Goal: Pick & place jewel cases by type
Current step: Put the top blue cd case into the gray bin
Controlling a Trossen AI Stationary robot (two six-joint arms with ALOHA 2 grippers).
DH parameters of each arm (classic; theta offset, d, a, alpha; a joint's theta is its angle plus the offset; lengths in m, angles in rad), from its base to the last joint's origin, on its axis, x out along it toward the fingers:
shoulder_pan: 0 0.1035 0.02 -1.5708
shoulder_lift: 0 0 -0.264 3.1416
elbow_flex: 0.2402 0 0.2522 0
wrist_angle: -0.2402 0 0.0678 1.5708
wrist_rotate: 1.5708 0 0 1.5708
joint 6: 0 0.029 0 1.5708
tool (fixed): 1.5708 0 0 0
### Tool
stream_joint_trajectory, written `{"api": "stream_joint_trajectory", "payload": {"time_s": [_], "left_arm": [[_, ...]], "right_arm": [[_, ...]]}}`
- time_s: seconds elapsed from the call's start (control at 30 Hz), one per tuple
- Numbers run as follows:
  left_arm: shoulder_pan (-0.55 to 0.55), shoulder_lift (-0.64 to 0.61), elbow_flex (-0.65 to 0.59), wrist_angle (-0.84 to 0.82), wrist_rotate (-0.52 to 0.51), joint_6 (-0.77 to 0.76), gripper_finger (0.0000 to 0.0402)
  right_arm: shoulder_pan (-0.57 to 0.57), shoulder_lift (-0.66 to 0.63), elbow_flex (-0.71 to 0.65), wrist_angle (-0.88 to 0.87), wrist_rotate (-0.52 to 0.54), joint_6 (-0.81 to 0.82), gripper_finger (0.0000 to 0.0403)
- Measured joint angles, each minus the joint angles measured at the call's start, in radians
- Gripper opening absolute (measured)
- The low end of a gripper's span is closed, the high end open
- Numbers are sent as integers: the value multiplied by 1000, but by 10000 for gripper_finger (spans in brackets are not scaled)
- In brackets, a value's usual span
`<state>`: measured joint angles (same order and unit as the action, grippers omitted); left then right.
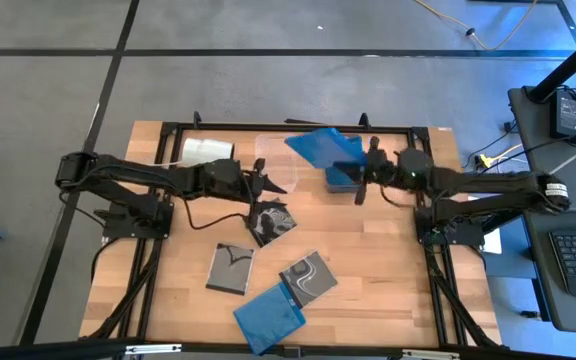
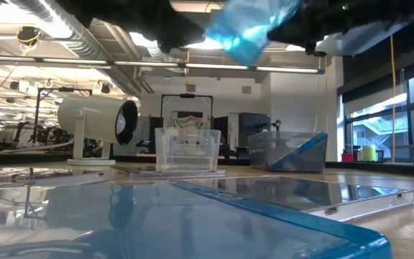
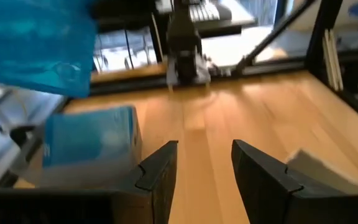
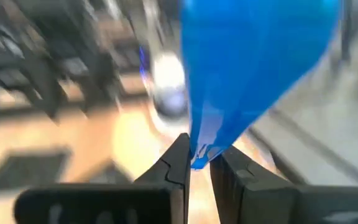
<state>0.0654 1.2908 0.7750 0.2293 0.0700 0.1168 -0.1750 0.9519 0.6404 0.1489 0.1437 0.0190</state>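
Wooden table (image 1: 388, 260), open lab behind. Right gripper (image 4: 199, 163) pinched 1 blue jewel case (image 1: 320, 148) by its corner, airborne at upper centre above the right bin (image 1: 344, 177), which already held a blue case; probably sorting blues there. Left gripper (image 3: 204, 168), fingers spread and empty, hovered beside the clear bin (image 1: 271, 165). 3 dark cases (image 1: 231, 268) and 1 blue case (image 1: 268, 318) lay at lower centre.
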Motion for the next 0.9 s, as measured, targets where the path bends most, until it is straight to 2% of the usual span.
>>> {"api": "stream_joint_trajectory", "payload": {"time_s": [0.2,0.33,0.5,0.7,0.9], "left_arm": [[-6,12,0,-69,1,-13,152],[-6,16,0,-64,1,-25,151],[-6,16,0,-61,1,-25,149],[-6,16,0,-61,2,-29,152],[-14,16,0,-61,2,-48,149]], "right_arm": [[-127,56,401,-791,28,84,45],[-254,129,621,-1171,-98,138,47],[-400,226,743,-1318,-233,152,49],[-529,391,746,-1346,-513,109,51],[-580,557,744,-1475,-527,11,52]]}}
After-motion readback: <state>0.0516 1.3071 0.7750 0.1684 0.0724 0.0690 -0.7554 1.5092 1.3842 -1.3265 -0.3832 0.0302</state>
